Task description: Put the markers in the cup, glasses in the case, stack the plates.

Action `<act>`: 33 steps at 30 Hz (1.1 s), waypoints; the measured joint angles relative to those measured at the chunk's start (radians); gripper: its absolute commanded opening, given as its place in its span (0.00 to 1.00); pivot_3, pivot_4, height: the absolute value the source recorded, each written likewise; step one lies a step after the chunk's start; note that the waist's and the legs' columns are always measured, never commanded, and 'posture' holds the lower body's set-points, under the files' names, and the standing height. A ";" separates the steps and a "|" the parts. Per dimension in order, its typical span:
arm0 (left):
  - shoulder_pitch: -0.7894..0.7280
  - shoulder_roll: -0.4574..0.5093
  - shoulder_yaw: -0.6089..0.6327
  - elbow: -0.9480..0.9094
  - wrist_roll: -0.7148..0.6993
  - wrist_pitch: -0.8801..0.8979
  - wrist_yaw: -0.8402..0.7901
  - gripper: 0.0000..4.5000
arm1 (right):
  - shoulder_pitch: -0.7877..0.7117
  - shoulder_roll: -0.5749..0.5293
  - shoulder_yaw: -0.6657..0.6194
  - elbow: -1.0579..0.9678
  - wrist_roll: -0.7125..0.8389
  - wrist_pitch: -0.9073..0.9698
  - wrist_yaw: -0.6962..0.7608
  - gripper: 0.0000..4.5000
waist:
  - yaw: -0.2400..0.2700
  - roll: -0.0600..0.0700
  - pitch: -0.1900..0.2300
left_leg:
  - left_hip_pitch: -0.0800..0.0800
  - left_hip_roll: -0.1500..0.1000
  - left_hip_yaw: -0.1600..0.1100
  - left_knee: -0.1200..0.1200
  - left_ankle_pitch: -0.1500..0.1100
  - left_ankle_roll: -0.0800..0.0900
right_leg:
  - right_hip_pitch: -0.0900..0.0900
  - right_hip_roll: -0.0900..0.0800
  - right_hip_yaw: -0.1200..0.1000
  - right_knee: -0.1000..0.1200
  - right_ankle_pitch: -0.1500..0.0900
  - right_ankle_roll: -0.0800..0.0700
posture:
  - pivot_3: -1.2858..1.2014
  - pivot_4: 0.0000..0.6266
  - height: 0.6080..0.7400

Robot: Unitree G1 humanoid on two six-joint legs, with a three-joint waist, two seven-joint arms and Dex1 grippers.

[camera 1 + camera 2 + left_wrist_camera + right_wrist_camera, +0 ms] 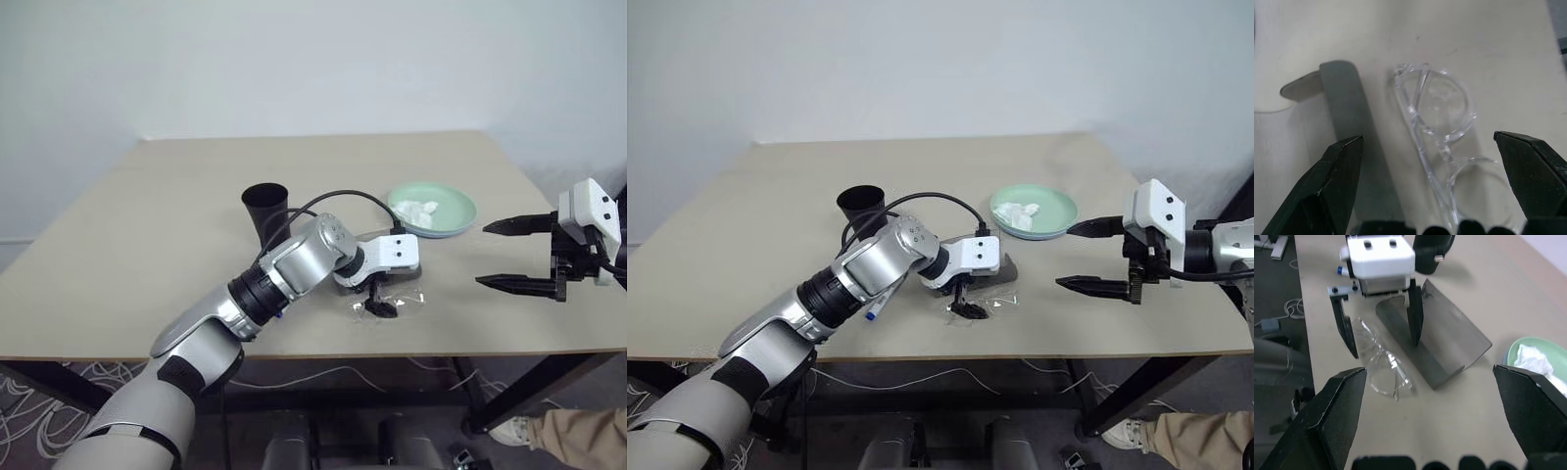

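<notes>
Left claw over glasses, nothing gripped yet.

Left to right on beige table [147, 225]: tall black tapered cup [265, 208] upright; blue-capped white marker [873, 311] poking out under left forearm; left gripper [1380, 333] wide open, fingers straddling clear-framed glasses [1442, 132] flat on table, empty; grey oblong case [1442, 350] just beside glasses, lid flap open; pale mint green plate [446, 217] holding crumpled white tissue [415, 208]; right gripper [509, 255] wide open, empty, over table's right part.
</notes>
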 measured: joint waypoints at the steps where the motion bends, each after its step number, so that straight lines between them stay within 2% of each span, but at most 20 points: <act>1: -0.001 -0.003 0.000 0.004 0.007 -0.006 -0.002 0.87 | 0.005 0.000 -0.001 -0.005 0.001 0.000 -0.005 1.00 | 0.002 0.000 0.000 | 0.000 0.000 0.000 0.000 0.000 0.000 | 0.000 0.000 0.000 0.000 0.000 0.000 | 0.52 0.00 0.03; 7: -0.001 -0.020 0.000 0.031 0.037 -0.020 -0.016 0.43 | 0.026 0.000 -0.002 -0.008 0.003 0.000 -0.026 1.00 | 0.006 0.000 0.000 | -0.001 -0.004 -0.005 0.001 0.000 -0.001 | 0.001 0.000 0.000 -0.001 0.000 -0.002 | 0.52 0.00 0.03; 20: -0.001 -0.030 0.000 0.039 0.070 -0.038 -0.045 0.43 | 0.020 0.000 0.004 -0.001 0.002 -0.018 -0.042 1.00 | 0.022 0.000 0.000 | -0.001 -0.004 -0.007 0.001 0.000 0.000 | 0.001 0.000 0.000 0.000 0.001 -0.002 | 0.52 0.00 0.03; 26: 0.000 -0.027 0.000 0.039 0.079 -0.038 -0.053 0.00 | 0.016 0.000 0.009 0.008 0.001 -0.028 -0.049 1.00 | 0.023 0.000 0.000 | -0.001 -0.004 -0.007 0.001 0.000 0.000 | 0.001 0.000 0.000 0.000 0.001 -0.003 | 0.52 0.00 0.03; 33: -0.001 -0.028 0.003 0.039 0.086 -0.037 -0.055 0.00 | 0.001 0.000 0.018 0.013 0.000 -0.036 -0.049 1.00 | 0.027 0.000 0.000 | -0.001 -0.004 -0.007 0.002 0.000 0.000 | 0.001 0.000 0.000 0.000 0.001 -0.003 | 0.52 0.00 0.03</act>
